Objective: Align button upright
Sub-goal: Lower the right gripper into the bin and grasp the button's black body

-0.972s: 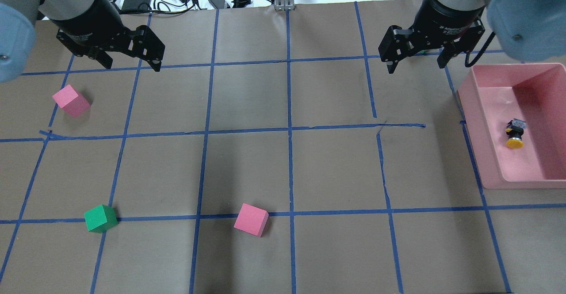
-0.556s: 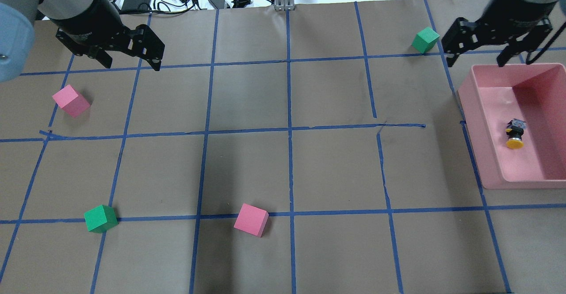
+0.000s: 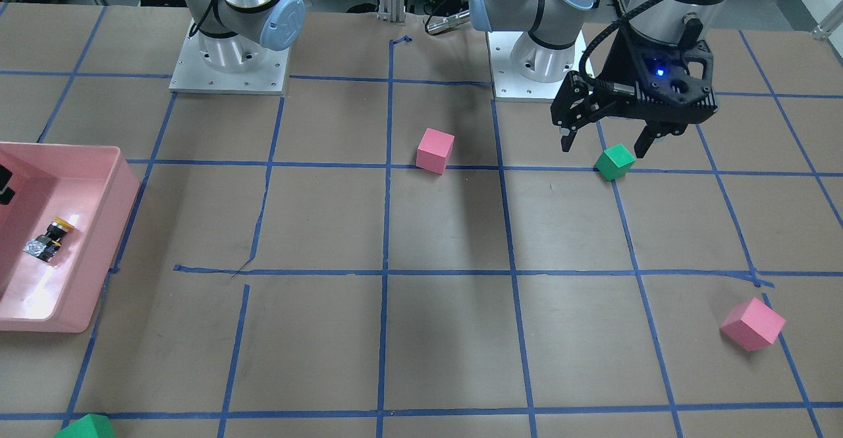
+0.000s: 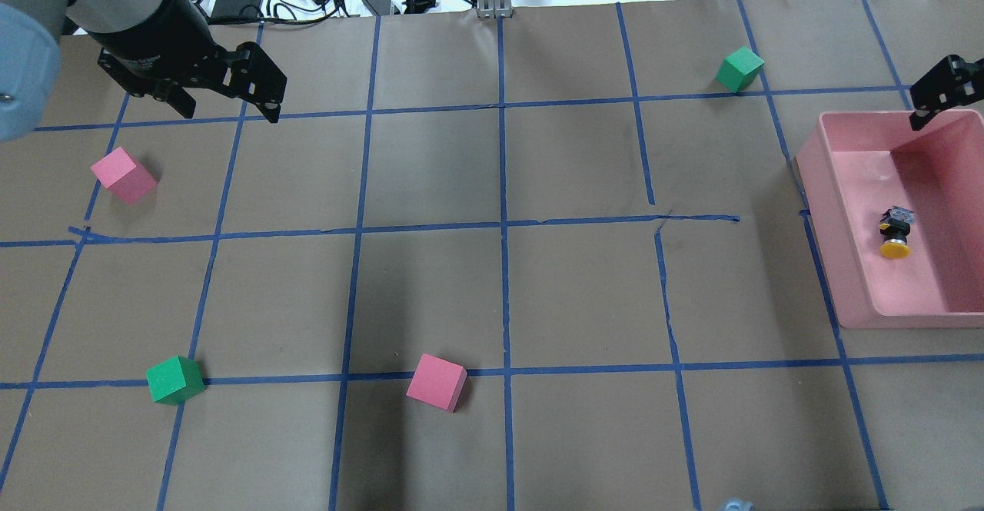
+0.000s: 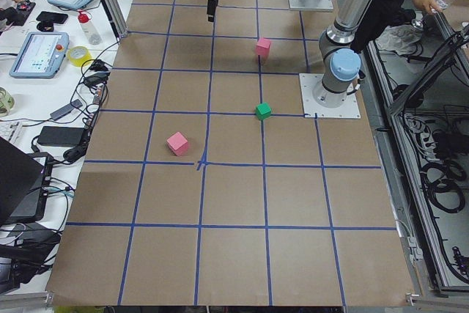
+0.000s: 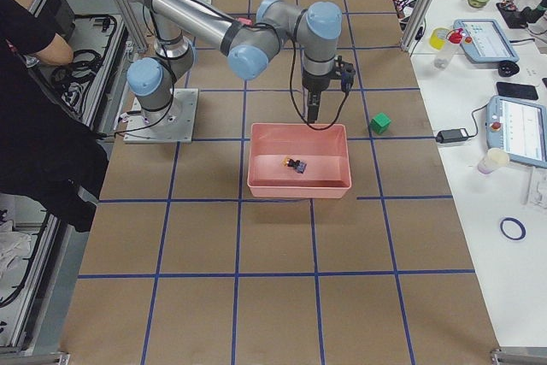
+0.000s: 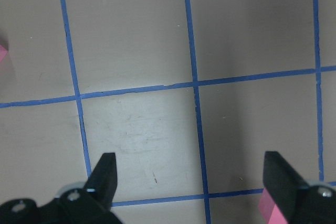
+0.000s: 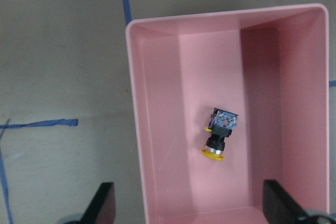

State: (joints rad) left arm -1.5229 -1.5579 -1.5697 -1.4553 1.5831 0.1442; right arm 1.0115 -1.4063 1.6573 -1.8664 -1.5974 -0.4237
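The button lies on its side in the pink bin, yellow cap toward the robot and silvery-blue base away from it. It also shows in the right wrist view and the front view. My right gripper is open and empty, high above the bin's near end, short of the button. In the overhead view only one of its fingers shows at the right edge. My left gripper is open and empty over the table's far left, also shown in its wrist view.
A pink cube lies near my left gripper. A green cube and a second pink cube lie toward the robot's side. Another green cube sits at the back right, left of the bin. Cables and tape rolls line the far edge.
My right gripper has swung right, from over the back of the table to above the pink bin, uncovering the green cube at back right. The left arm and the button have not moved.
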